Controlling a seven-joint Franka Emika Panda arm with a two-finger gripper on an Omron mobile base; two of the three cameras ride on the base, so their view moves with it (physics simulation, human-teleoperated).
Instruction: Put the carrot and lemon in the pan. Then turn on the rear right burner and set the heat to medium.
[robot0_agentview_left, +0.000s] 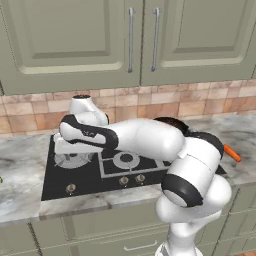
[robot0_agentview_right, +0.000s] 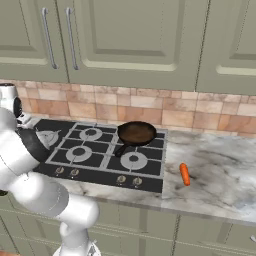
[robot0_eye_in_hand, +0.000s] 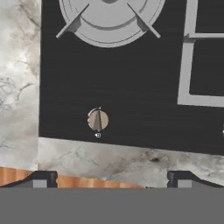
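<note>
Above the left end of the black cooktop, the gripper points down with its jaws spread wide and nothing between them. Its two dark fingertips frame a strip of marble surface along the cooktop's edge. Just beyond that edge lies a small round knob, and farther on the large burner with the star-shaped grate. Open black glass separates knob and burner. The pan sits on the cooktop's rear right burner, handle toward the front, well apart from the gripper across the hob. The carrot lies on bare marble just right of the cooktop's right edge, with free surface around it. Cabinet doors hang over the tiled backsplash.
</note>
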